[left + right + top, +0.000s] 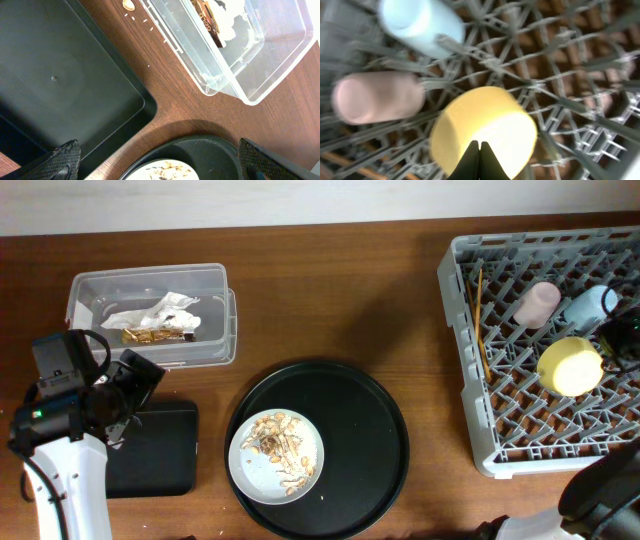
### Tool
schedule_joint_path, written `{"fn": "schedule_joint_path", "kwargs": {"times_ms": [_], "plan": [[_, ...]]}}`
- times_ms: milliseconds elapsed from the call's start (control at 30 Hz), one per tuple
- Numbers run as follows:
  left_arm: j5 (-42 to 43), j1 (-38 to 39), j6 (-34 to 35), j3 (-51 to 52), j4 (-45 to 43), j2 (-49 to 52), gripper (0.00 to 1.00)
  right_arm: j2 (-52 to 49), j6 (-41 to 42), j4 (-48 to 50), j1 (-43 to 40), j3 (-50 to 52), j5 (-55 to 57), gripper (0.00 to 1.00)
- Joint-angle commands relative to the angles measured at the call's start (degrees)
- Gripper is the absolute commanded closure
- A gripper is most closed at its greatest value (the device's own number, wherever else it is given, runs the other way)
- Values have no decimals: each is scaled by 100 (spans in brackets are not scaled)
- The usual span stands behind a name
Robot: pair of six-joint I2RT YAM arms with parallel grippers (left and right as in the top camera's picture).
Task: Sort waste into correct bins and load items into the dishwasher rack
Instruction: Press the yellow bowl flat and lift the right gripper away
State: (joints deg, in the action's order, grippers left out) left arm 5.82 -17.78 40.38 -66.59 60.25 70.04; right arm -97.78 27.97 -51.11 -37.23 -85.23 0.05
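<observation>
**Overhead and wrist views of the sorting table.** The large square light-grey plastic rack (452, 330) with a lattice floor is seen at the right of the brown wooden table (330, 290). Four items lie in it:

- the small pink cup (536, 304)
- the small light-blue cup (587, 305), just beside the pink cup
- the yellow bowl (570, 366), near both cups
- the pair of thin wooden chopsticks (479, 320), along the rack's left wall

The right gripper (480, 161) is clenched above the yellow bowl, its fingers pressed together with nothing between them.

At the upper left, the crumpled white-and-gold snack wrapper (155, 318) is held in the clear rectangular plastic tub (228, 330). The shallow black rectangular tray (160, 455) lies below the tub. The left gripper (159, 162) is released, its jaws spread wide above the gap between the two bins.

The white round plate (250, 472), bearing brown and beige food scraps (280, 445), rests on the large round black tray (380, 450) at the centre. One beige scrap (129, 4) and a few rice grains are seen on the wood beside the tub.
</observation>
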Motion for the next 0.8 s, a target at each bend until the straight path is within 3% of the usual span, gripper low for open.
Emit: {"fn": "schedule_joint_path", "kwargs": {"times_ms": [0,133,767], "plan": [[37,-28,70,-9,4,2,1,-173,251,-107,0,-44,704,97],[37,-28,70,-9,4,2,1,-389,39,-94,50,-44,186,96],[37,-28,70,-9,4,2,1,-675,-68,-48,498,-44,-247,95]]}}
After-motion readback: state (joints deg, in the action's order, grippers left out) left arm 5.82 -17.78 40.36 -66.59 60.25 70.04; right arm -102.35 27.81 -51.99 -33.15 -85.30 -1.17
